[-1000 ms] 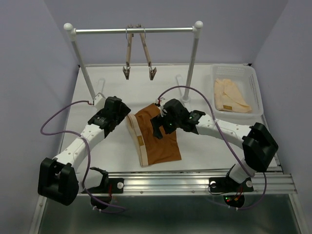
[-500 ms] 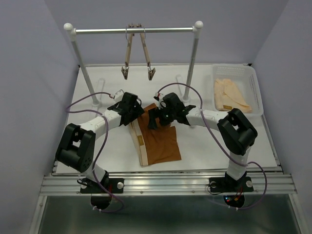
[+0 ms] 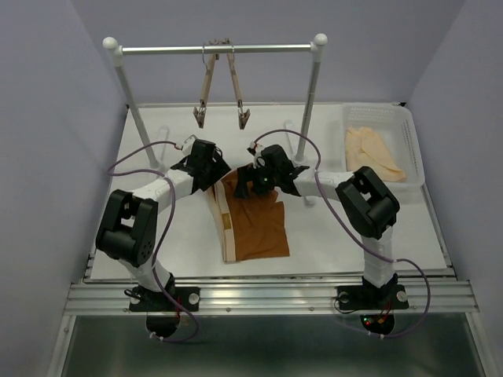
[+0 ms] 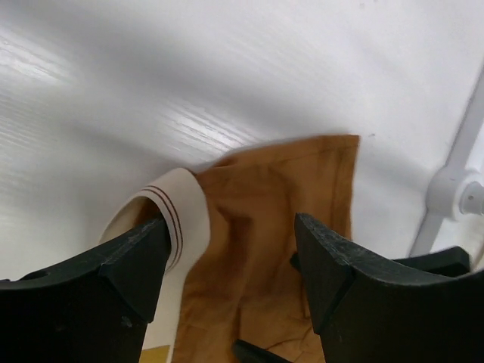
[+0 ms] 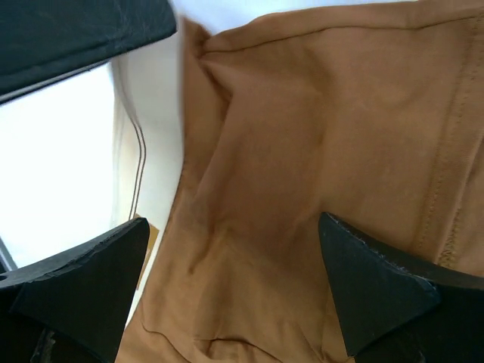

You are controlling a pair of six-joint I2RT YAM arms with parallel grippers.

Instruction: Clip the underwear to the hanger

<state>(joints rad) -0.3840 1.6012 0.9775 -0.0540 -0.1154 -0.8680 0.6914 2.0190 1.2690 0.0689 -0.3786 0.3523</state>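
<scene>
- My left gripper (image 4: 231,261) spreads wide over the far-left waistband corner of the underwear (image 3: 255,224).
- My right gripper (image 5: 231,280) gapes wide above its far edge.

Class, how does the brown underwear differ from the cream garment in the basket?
The underwear is rust-brown, the cream garment pale. The underwear lies on the table under the open left gripper and right gripper; the cream garment sits in the basket, no gripper near. Both are limp cloth.

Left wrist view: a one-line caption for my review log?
Left gripper, jaws open, straddles the rust-brown underwear at its striped tan waistband on the white table.
</scene>
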